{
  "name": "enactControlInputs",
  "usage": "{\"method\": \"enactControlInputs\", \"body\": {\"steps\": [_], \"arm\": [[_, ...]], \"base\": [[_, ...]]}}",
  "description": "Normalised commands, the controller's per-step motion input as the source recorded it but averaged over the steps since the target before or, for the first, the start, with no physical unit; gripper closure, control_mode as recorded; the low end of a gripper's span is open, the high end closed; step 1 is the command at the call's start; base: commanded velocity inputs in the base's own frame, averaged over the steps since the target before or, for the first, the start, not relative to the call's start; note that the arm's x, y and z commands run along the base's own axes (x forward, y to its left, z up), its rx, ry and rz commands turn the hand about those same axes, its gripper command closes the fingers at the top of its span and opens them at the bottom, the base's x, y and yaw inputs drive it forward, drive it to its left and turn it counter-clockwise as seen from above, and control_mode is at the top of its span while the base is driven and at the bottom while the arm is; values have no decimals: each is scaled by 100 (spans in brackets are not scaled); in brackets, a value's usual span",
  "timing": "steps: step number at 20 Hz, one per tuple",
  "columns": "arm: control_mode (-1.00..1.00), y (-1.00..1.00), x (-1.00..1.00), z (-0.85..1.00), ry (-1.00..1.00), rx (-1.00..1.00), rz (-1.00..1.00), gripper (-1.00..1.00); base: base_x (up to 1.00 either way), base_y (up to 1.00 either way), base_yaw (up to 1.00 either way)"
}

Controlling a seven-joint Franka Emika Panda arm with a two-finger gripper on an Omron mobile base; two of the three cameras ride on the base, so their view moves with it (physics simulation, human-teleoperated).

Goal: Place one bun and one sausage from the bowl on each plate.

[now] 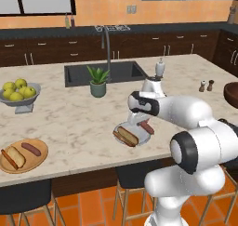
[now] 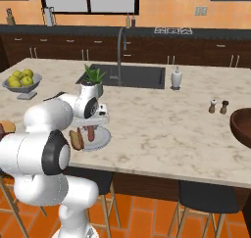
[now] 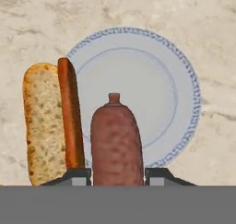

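My gripper (image 3: pixel 117 174) is shut on a red-brown sausage (image 3: pixel 116 144), which stands between the two finger tips just over the pale grey-white plate (image 3: pixel 138 71). A bun (image 3: pixel 44 121) lies across that plate's edge, right beside the sausage. From the base the same gripper (image 1: pixel 142 122) hangs over the plate (image 1: pixel 142 138) near the counter's front edge, with the bun (image 1: pixel 126 136) on it. The tan-orange plate (image 1: pixel 41 156) at the front left carries a bun (image 1: pixel 14 157) and a sausage (image 1: pixel 31 149). The dark brown bowl (image 2: pixel 242 127) sits at the far right.
A grey footed fruit bowl (image 1: pixel 19 94) stands at the left. A potted plant (image 1: pixel 98 82) is by the sink (image 1: pixel 104 72) and faucet (image 1: pixel 108 46). A white dispenser (image 2: pixel 176 78) and two shakers (image 2: pixel 218 106) stand further right. Stools (image 2: pixel 201 195) line the counter's front.
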Motion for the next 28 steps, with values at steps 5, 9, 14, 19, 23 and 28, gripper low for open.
{"method": "enactControlInputs", "body": {"steps": [5,9,14,19,23,28], "arm": [[-100,-6,41,-60,-6,0,23,100],[-100,26,48,-73,5,-6,-1,100],[-100,6,15,-25,-1,-2,-1,100],[-100,0,14,-14,-3,0,0,-100],[-100,-1,0,-1,-2,0,0,-100],[-100,-5,10,2,0,0,0,-100]], "base": [[0,0,0],[0,0,0],[0,0,0],[0,0,0],[0,0,0],[0,0,0]]}}
